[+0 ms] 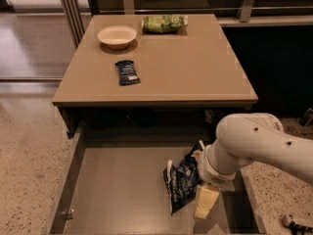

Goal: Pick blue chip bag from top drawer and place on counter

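The blue chip bag (182, 181) stands crumpled on its edge in the open top drawer (117, 190), right of the middle. My gripper (201, 205) is down in the drawer, right against the bag's right side, with the white arm (254, 143) reaching in from the right. The arm's wrist hides the bag's upper right part. The counter (190, 67) lies behind and above the drawer.
On the counter are a cream bowl (117, 35) at the back left, a green chip bag (164, 23) at the back middle, and a small dark-blue snack bar wrapper (127, 72). The drawer's low side walls (66, 185) flank the bag. Speckled floor lies on both sides.
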### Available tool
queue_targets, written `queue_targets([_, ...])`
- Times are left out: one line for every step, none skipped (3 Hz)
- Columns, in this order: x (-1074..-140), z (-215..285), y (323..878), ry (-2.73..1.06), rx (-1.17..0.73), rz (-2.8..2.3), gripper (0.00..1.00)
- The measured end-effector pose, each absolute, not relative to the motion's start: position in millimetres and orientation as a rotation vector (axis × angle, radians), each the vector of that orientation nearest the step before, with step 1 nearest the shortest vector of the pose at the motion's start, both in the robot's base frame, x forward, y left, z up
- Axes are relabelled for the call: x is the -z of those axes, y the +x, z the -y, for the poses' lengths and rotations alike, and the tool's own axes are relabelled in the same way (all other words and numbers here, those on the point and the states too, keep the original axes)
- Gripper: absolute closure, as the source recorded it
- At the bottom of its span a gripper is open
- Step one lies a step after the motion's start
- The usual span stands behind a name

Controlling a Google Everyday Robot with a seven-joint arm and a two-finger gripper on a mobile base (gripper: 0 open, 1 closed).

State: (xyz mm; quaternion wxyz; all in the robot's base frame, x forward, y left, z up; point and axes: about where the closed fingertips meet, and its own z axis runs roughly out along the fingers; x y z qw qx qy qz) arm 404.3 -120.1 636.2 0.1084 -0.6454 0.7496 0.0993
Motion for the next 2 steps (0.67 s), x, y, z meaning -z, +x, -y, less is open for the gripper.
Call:
queue_targets([-622,125,410,-1.891,-0.299,-2.226,0.0])
queue_targets([-608,128,411,-1.885,-0.304,-2.254,0.0])
